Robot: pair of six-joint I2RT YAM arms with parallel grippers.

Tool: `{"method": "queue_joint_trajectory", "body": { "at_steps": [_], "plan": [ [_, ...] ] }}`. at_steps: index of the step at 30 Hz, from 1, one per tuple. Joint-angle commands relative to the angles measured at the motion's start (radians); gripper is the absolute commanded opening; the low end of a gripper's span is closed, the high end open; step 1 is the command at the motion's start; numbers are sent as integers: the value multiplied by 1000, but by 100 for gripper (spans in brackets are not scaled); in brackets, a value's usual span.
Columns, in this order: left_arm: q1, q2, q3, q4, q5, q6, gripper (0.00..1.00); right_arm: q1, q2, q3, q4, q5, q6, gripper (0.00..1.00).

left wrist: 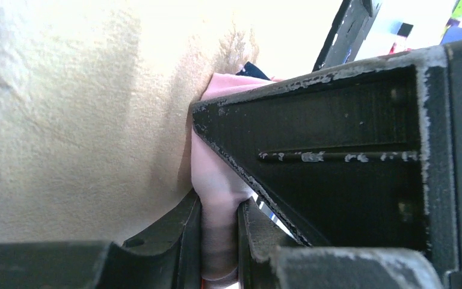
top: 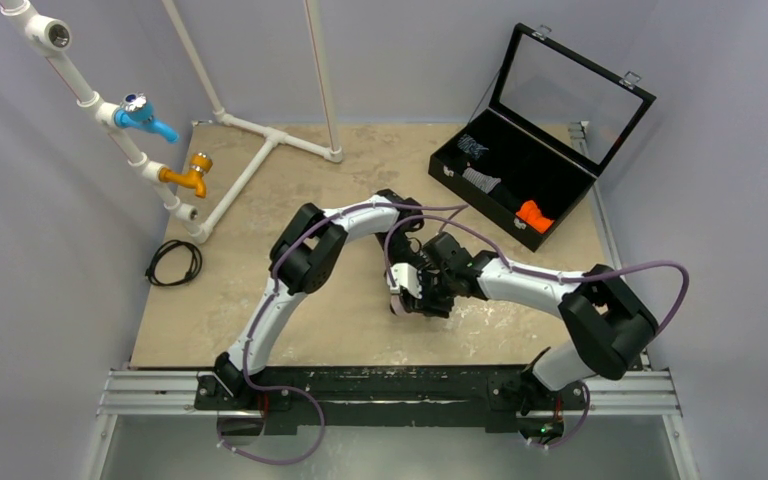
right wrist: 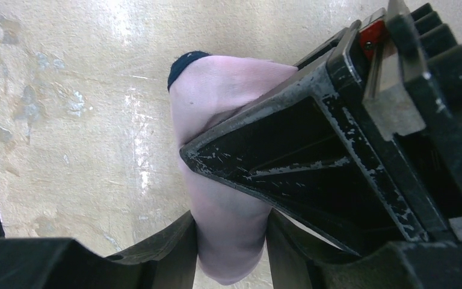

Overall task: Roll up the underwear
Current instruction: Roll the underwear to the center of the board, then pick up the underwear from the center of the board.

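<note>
Left wrist view, left gripper [left wrist: 219, 256]: its two fingers are pressed together on a pink fold of the underwear [left wrist: 215, 192]
Left wrist view, neighbour: a finger of the right gripper [left wrist: 337, 156] lies across the same fabric, touching it
Left wrist view, garment: bunched on the beige table [left wrist: 66, 120], with a scrap of navy trim at its far end
Right wrist view, right gripper [right wrist: 231, 256]: part open around the pale pink cloth [right wrist: 216, 102], which bulges out between its fingers
Right wrist view, trim: a dark navy edge curls over the far tip of the bundle
Top view, arms: both reach to mid-table, the left gripper [top: 403, 285] and right gripper [top: 440, 290] meeting tip to tip
Top view, garment: almost wholly hidden beneath them
Top view, surroundings: an open black case [top: 520, 195] sits well apart at the far right
Step in hand: probably mid-roll, the fabric gathered and pinched by the left gripper
Next move calls for: one gripper pinning the bundle while the other lets go and takes a fresh hold, keeping the roll tight against the table
</note>
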Motion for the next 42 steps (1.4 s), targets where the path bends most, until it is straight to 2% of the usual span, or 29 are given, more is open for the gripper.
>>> {"method": "queue_joint_trajectory", "body": {
  "at_steps": [1,10,22,27,30,34,37,39,40,42],
  "plan": [
    [-8,66,-111,249,-289,4,0,10,-23,-32,142,-48,39,44],
    [-6,-27,-280,452,-335,-118,0,-36,-52,-45,155,-105,41,53],
    [-7,-20,-277,471,-373,-143,0,-35,16,-18,115,-175,19,55],
    [-7,-17,-273,470,-372,-146,0,-33,52,-10,110,-170,16,52],
    [-7,-17,-273,470,-371,-144,0,-33,64,-1,107,-166,18,45],
    [-5,-19,-272,470,-370,-144,0,-33,86,14,86,-173,15,30],
    [-4,-19,-269,466,-367,-144,0,-33,90,21,76,-179,14,15],
    [-2,-21,-265,460,-360,-141,0,-33,85,26,69,-178,14,1],
    [-1,-25,-265,459,-359,-140,1,-33,76,25,69,-177,14,0],
    [1,-37,-267,461,-356,-138,9,-33,52,17,69,-168,13,0]
  ]
}}
